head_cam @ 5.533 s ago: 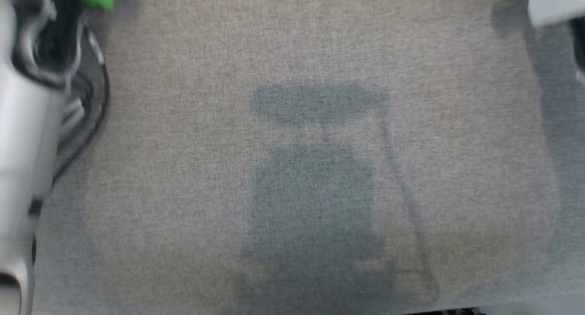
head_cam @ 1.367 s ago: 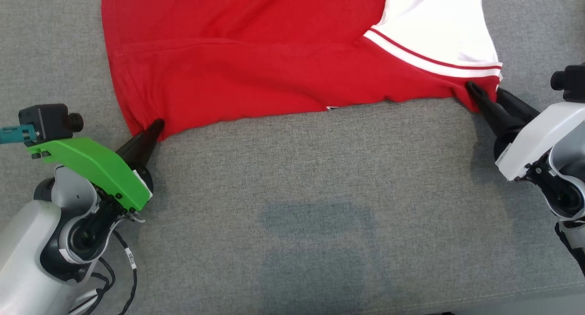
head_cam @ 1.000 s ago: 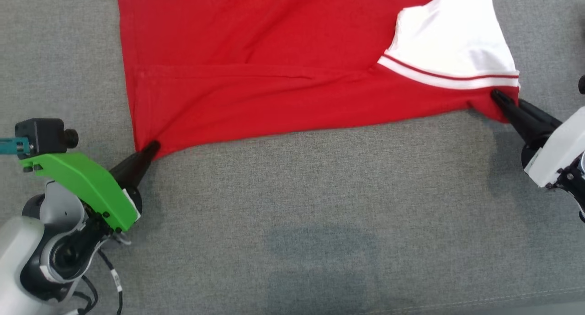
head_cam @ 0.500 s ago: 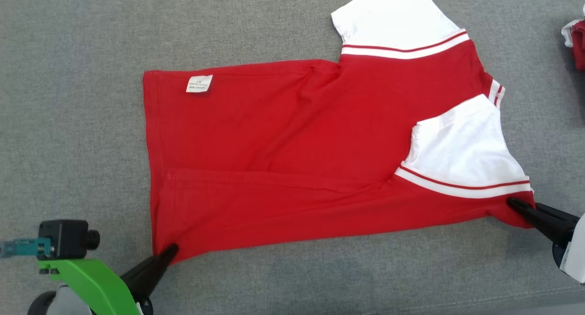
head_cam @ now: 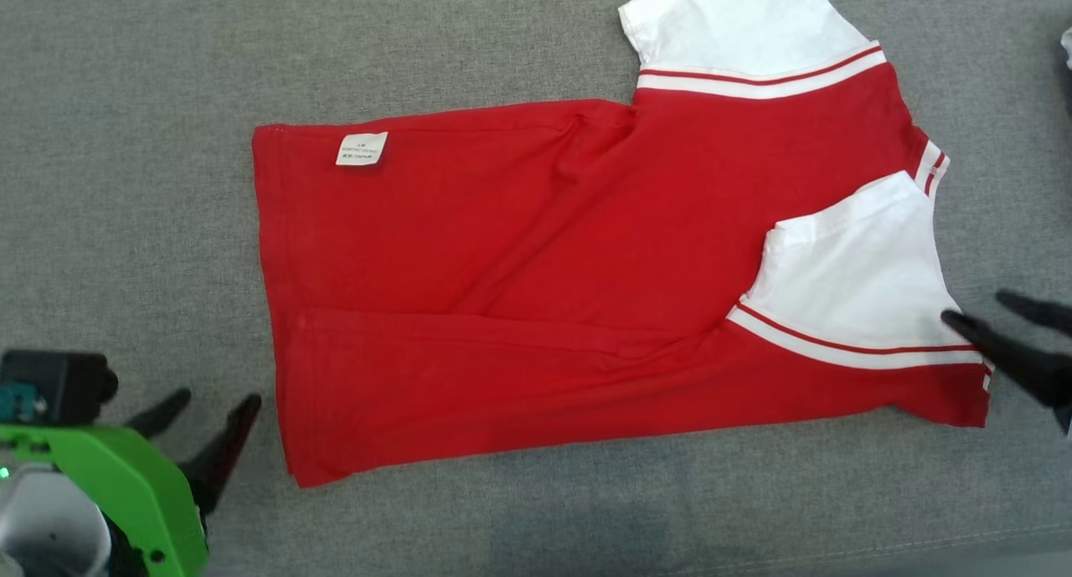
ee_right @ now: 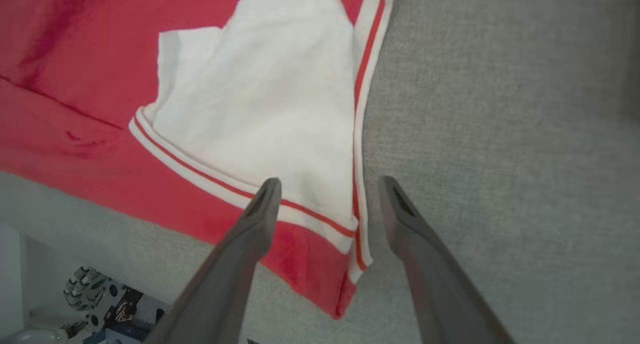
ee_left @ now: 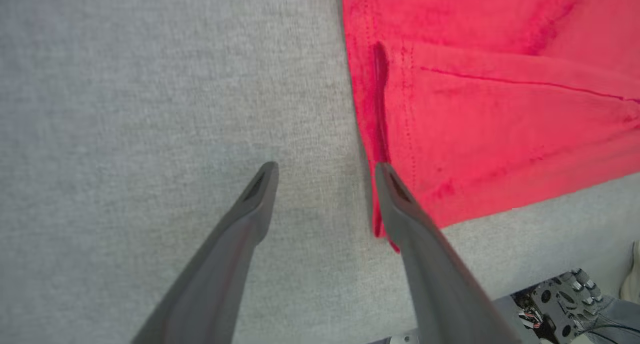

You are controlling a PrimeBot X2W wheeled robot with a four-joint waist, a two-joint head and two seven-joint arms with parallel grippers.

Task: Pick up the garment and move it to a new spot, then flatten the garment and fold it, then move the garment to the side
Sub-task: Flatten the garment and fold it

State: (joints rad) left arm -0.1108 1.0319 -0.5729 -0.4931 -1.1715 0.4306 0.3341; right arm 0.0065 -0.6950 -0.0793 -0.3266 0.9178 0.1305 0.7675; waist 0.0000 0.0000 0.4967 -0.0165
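1. Head view: you get the whole red shirt (head_cam: pixel 536 292), lying flat on the gray cloth surface (head_cam: pixel 126 141). Its hem is toward the robot's left and its white sleeves (head_cam: pixel 854 284) toward the right. A white label (head_cam: pixel 362 148) sits near the far hem corner. The left gripper (head_cam: pixel 213 403) is spread wide just beside the near hem corner, holding nothing. The right gripper (head_cam: pixel 978 307) is also spread wide at the near sleeve's edge.
2. Left wrist view: here you get the hem up close, with its stitching and a small raised fold. One finger of the left gripper (ee_left: pixel 325 169) crosses the shirt's (ee_left: pixel 500 109) corner, and the other is over bare surface. Neither touches the shirt.
3. Right wrist view: here the sleeve's (ee_right: pixel 260 94) red-striped band is plain. One finger of the right gripper (ee_right: pixel 327 184) lies over that band and the other over bare surface, with the shirt's edge between them.
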